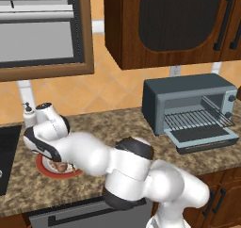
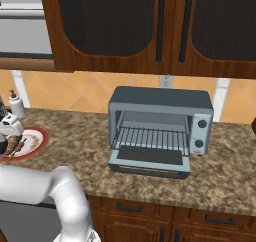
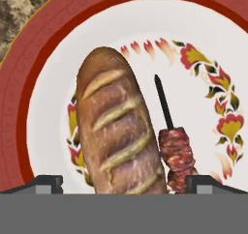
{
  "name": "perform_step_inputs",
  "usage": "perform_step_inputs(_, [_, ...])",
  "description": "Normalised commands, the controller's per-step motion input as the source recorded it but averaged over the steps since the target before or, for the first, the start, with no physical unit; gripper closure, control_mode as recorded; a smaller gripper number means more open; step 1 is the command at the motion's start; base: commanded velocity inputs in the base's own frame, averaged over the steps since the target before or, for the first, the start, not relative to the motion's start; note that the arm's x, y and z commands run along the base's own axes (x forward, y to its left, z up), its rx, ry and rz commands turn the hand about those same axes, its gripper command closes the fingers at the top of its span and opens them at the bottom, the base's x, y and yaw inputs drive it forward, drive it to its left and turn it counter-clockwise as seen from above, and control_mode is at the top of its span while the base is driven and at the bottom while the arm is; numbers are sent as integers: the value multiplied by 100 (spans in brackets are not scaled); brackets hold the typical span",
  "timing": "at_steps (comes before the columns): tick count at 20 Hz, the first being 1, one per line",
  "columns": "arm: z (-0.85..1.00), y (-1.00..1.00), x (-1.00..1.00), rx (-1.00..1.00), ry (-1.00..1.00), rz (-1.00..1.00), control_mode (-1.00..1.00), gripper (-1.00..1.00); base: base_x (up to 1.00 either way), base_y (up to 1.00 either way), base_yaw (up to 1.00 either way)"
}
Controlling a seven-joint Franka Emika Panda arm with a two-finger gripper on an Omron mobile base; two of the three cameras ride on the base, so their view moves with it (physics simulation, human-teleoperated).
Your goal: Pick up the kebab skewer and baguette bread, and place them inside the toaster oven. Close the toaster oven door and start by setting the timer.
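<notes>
One soap bottle (image 2: 16,105) near plate (image 2: 39,142)

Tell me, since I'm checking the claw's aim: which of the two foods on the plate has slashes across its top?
The baguette bread, plump and golden-brown; the kebab skewer beside it is thin with meat chunks.

A speckled brown granite counter (image 2: 75,141) spreads to the right of the end effector. Behind it rises an orange diagonal-tiled wall (image 1: 108,88). Dark wooden upper cabinets (image 2: 125,28) with black bar handles hang above, with wooden drawer fronts (image 2: 150,216) below the counter.
</notes>
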Motion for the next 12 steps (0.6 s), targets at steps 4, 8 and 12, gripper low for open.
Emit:
perform_step_inputs(4, [-20, 0, 2, 0, 0, -2, -100, -100, 0, 0, 0])
perform_step_inputs(8, [-2, -1, 0, 0, 0, 0, -100, -100, 0, 0, 0])
perform_step_inputs(12, [-16, -14, 0, 1, -1, 0, -100, -100, 0, 0, 0])
